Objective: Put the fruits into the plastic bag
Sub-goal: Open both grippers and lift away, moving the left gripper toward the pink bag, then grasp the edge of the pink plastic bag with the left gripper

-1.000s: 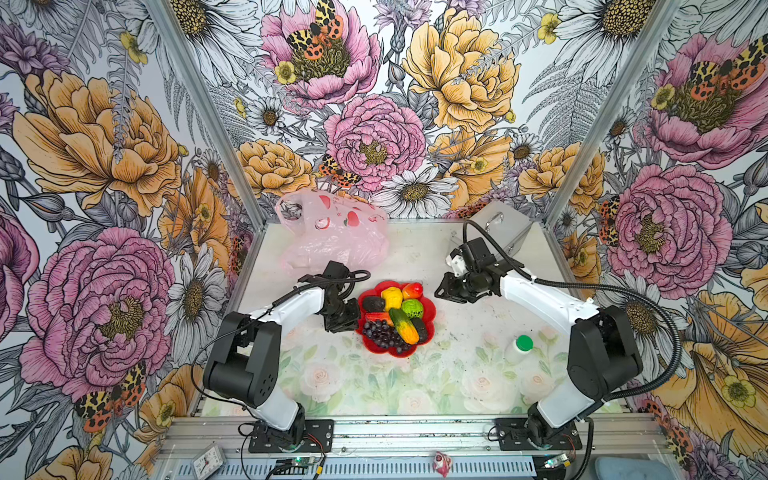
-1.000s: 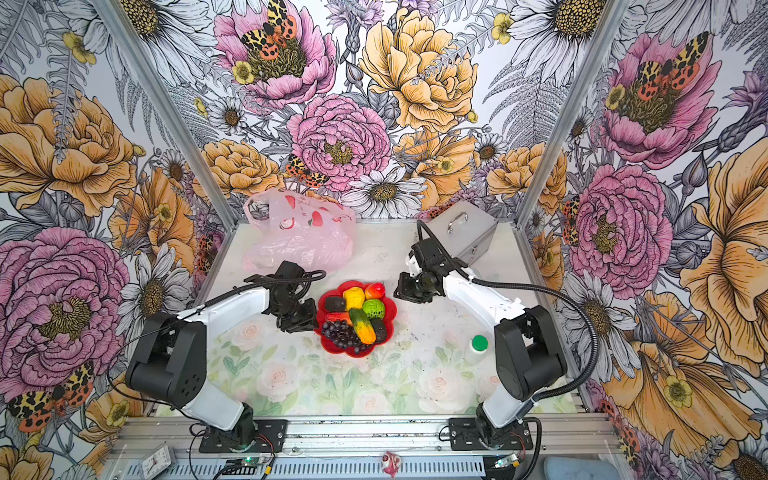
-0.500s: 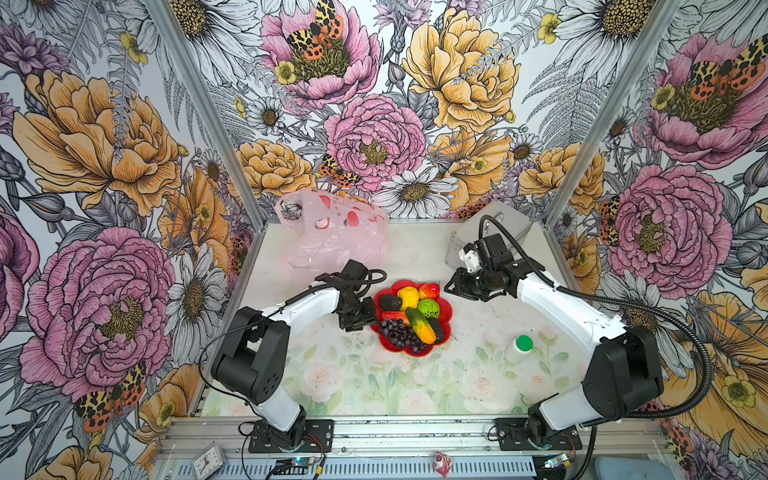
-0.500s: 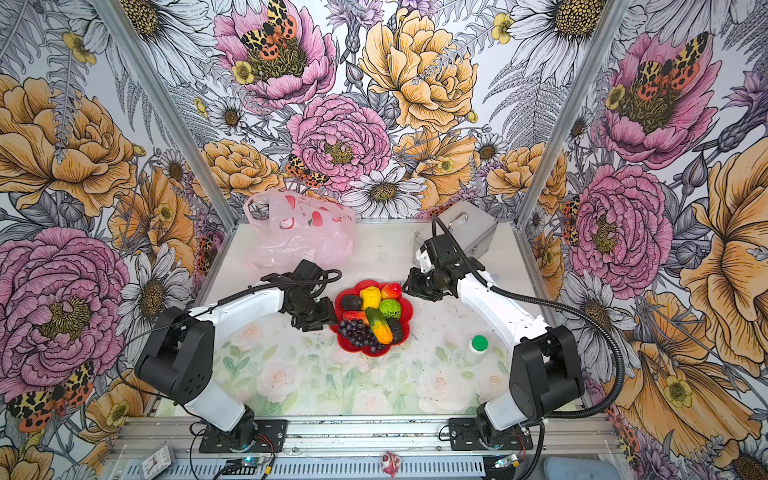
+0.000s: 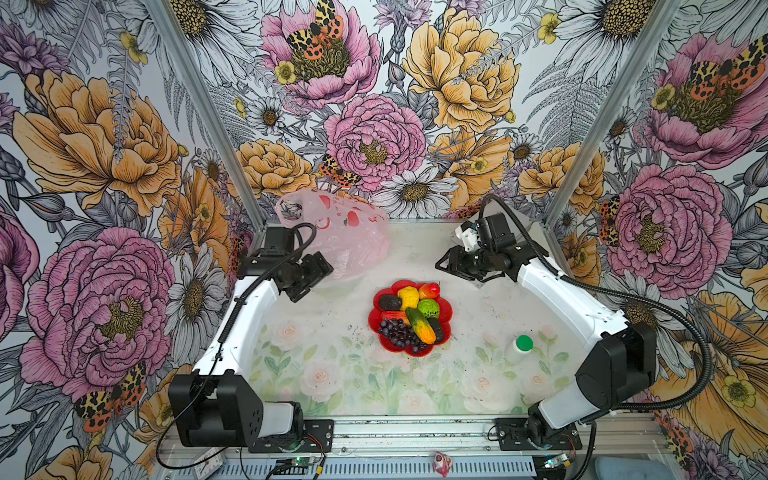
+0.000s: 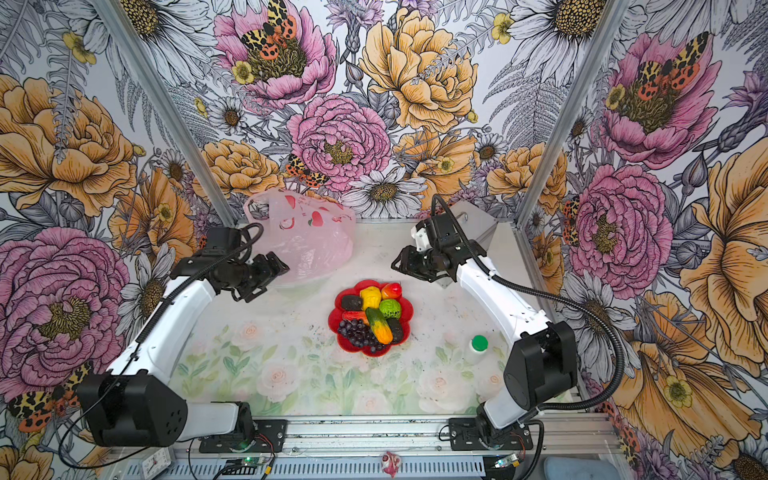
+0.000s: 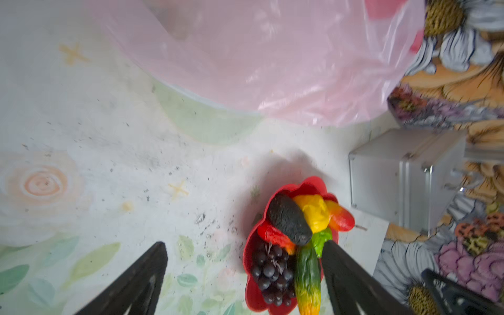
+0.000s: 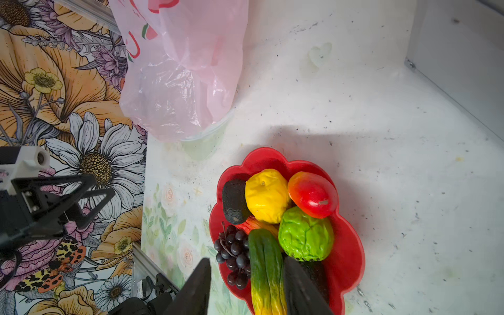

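The fruits lie heaped on a red flower-shaped plate [image 5: 447, 309] in mid-table: a yellow lumpy fruit [image 5: 408, 296], a red-orange fruit [image 5: 430, 289], a green bumpy ball [image 8: 305, 234], a dark avocado [image 8: 234, 201], a green-orange mango [image 5: 420, 325] and purple grapes [image 5: 398, 332]. The pale pink plastic bag [image 5: 349, 237] slumps at the back left. My left gripper [image 5: 318, 282] hovers open and empty by the bag's near side, left of the plate [image 7: 251, 272]. My right gripper [image 5: 451, 270] hangs open and empty behind and right of the plate, above the table.
A silver metal case [image 6: 484, 230] stands at the back right, just behind my right arm. A white bottle with a green cap [image 5: 519, 349] stands at the front right. Flowered walls close in the table on three sides.
The plate slid a little to the right, then stopped. My left gripper let go of its rim, opened wide and drew back toward the bag. My right gripper opened and rose toward the back.
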Motion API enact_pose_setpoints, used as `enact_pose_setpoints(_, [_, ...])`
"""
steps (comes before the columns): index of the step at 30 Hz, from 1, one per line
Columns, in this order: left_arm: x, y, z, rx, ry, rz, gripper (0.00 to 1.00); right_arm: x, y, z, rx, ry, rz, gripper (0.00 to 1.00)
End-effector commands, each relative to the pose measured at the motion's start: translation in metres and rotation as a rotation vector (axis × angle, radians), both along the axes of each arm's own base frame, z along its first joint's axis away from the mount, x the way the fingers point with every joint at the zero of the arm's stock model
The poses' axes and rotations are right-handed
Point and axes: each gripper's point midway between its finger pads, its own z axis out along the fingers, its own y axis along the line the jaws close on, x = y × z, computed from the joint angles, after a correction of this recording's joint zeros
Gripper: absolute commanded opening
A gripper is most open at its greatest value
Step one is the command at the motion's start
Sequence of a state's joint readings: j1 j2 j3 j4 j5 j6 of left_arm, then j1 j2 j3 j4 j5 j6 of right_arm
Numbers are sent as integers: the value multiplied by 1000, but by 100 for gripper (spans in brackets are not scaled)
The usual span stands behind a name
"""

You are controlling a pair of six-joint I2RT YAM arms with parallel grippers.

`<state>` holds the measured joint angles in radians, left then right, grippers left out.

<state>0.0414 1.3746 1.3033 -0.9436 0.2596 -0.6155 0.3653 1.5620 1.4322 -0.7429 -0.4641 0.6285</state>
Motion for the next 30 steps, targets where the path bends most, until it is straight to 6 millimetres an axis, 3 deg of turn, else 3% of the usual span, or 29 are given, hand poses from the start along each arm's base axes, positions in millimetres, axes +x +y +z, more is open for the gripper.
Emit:
enact_pose_setpoints(1, [29,30,0,13,-12,34,92,4,8,17,15,-29,-26,47])
enact_pose_setpoints(7, [80,64,0,-41,-95,138,92,-2,18,16,-10,-25,-53,48])
enact_pose_setpoints(11, [87,89,1,-20,-106,167,92,-4,19,34,17,-56,-58,48])
enact_pose_setpoints(14, [85,108,-13,-38,-81,196,91,-7,17,34,39,-34,-65,48])
enact_pose_setpoints(20, [104,128,-34,-37,-55,179,91,-15,17,28,45,-10,-53,47])
enact_pose_setpoints(22, [113,131,-30,-37,-72,171,92,-17,16,27,46,-6,-50,47])
enact_pose_setpoints(23, [120,132,-45,-45,-45,163,93,-18,15,26,46,-4,-53,48])
enact_pose_setpoints(24, [126,131,-47,-48,-47,152,95,-18,15,25,47,1,-57,47])
enact_pose_setpoints(30, [169,107,-70,-82,-43,49,99,-18,14,26,61,11,-63,47])
